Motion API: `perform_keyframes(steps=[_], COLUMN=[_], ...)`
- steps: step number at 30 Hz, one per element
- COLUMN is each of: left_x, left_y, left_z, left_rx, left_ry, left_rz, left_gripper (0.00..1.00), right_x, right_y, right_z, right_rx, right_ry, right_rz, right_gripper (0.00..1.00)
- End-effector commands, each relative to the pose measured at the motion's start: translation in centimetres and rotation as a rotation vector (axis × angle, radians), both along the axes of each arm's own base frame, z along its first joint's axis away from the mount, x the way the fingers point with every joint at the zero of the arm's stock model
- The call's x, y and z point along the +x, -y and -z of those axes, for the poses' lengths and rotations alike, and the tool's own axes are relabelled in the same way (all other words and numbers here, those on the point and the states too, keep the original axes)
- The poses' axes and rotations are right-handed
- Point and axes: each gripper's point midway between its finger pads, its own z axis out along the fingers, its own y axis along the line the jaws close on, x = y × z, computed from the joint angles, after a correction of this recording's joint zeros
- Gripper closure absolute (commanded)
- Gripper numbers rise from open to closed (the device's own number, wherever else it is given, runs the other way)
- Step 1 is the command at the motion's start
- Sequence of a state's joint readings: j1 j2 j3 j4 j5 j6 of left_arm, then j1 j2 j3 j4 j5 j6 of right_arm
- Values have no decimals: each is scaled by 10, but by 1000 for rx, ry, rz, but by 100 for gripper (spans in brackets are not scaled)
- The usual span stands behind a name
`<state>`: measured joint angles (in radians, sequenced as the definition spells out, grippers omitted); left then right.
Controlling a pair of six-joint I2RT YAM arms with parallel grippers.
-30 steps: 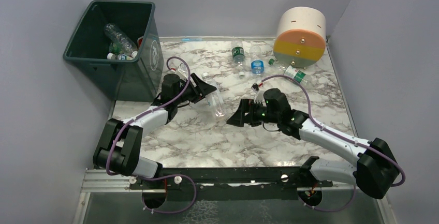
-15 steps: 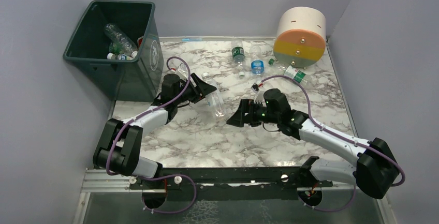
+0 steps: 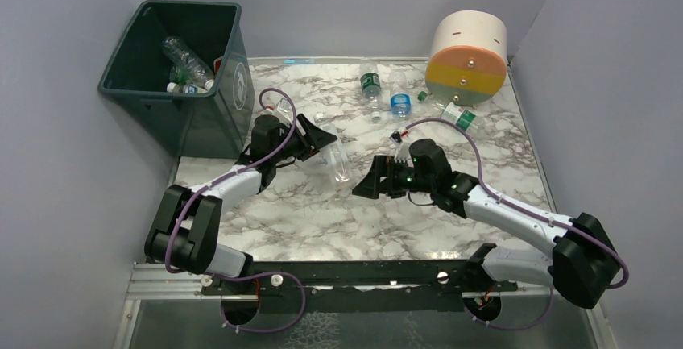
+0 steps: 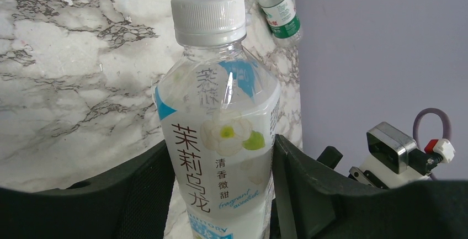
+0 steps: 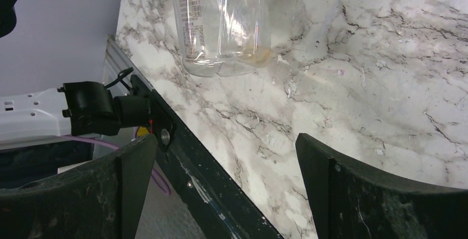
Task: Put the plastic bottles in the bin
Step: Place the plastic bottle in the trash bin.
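My left gripper (image 3: 320,143) is shut on a clear plastic bottle (image 4: 218,134) with a white cap and a white flower label; both fingers press its sides. In the top view this bottle (image 3: 337,155) sits low over the table's middle. The right gripper (image 3: 366,184) stands open just to its right, nothing between its fingers (image 5: 336,195), and the bottle's clear base (image 5: 223,29) lies ahead of it. The dark green bin (image 3: 225,83) stands at the back left with bottles (image 3: 187,63) inside. Other bottles (image 3: 370,83) (image 3: 399,101) (image 3: 459,114) lie at the back.
A big cream, orange and yellow cylinder (image 3: 469,56) stands at the back right beside the loose bottles. Grey walls close in the table on the left, back and right. A black rail (image 5: 182,150) runs along the near table edge.
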<state>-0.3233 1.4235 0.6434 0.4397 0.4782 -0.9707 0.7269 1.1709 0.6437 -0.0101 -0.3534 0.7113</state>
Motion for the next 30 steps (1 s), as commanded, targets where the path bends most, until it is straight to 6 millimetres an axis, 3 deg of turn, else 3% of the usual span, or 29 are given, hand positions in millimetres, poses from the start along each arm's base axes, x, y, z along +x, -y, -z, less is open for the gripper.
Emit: perform_keyframes(steps=[1,18,30], left_x=[9,12,18], left_y=[6,8,28], left_z=[-20,-16,-6], left_rx=[-16,-10,-2], left_ry=[71,67,59], left_rz=[9,13,54], left_gripper=[39,39,39], right_x=[-3,-3,2], right_y=[-4,-5,-7], right_z=[1,5,14], right_rx=[21,20,-13], right_ry=[-2,-11,-33], right_rz=[-17,-20,-13], right_gripper=[1,1,1])
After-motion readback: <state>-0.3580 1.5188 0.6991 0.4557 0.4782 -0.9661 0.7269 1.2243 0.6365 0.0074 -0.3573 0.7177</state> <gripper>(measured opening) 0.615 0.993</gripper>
